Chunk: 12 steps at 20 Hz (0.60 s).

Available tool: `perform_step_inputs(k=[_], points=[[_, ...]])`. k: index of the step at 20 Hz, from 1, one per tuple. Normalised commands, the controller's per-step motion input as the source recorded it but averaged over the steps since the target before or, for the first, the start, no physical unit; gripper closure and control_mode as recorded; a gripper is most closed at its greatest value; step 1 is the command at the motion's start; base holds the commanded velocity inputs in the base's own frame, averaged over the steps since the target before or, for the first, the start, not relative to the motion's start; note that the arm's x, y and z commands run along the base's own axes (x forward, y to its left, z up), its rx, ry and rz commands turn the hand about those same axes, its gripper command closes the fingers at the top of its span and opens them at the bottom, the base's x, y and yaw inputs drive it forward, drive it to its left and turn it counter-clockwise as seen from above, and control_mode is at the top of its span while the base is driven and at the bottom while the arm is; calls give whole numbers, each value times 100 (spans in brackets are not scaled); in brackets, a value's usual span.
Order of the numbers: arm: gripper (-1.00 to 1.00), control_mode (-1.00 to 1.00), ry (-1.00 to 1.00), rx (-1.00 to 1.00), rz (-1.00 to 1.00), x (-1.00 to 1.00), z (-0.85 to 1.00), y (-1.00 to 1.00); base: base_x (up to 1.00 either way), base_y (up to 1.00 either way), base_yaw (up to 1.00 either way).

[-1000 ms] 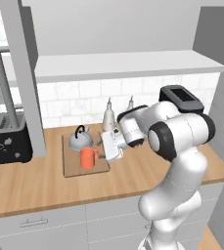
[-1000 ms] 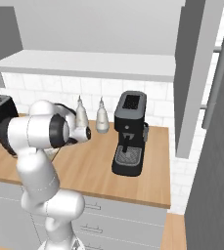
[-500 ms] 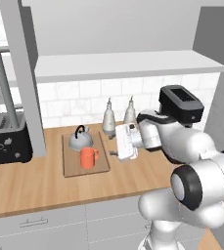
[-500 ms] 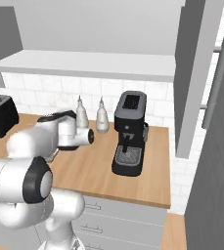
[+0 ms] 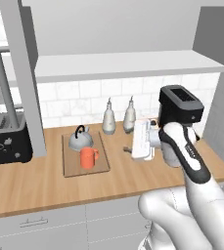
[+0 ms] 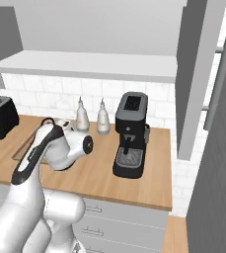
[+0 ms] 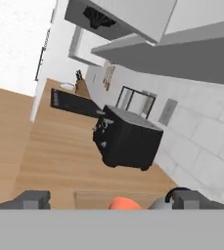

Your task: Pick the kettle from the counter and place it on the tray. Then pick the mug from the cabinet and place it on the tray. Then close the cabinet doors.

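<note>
While the kettle (image 5: 80, 139) and the mug (image 5: 87, 158) both stand on the tray (image 5: 70, 166), kettle nearer the tabletop's (image 5: 45, 185) back edge, the claw (image 5: 128, 149) hangs just right of the tray. Its fingers (image 7: 34, 199) stand wide apart, holding nothing. A cabinet door (image 5: 23, 73) stands open over the tabletop's left part.

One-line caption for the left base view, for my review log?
Kettle and mug sit on the tray; the arm's gripper hangs over the counter beside it.
</note>
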Motion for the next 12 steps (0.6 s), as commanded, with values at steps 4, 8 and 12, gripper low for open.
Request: perform_step_inputs(k=[4,8,12], points=[[-100,-100,4,3,-18,-47,84,-57,0,0,0],[-100,-100,2,5,-16,-48,68,-61,0,0,0],[-100,-100,0,9,-20,-56,27,-73,0,0,0]])
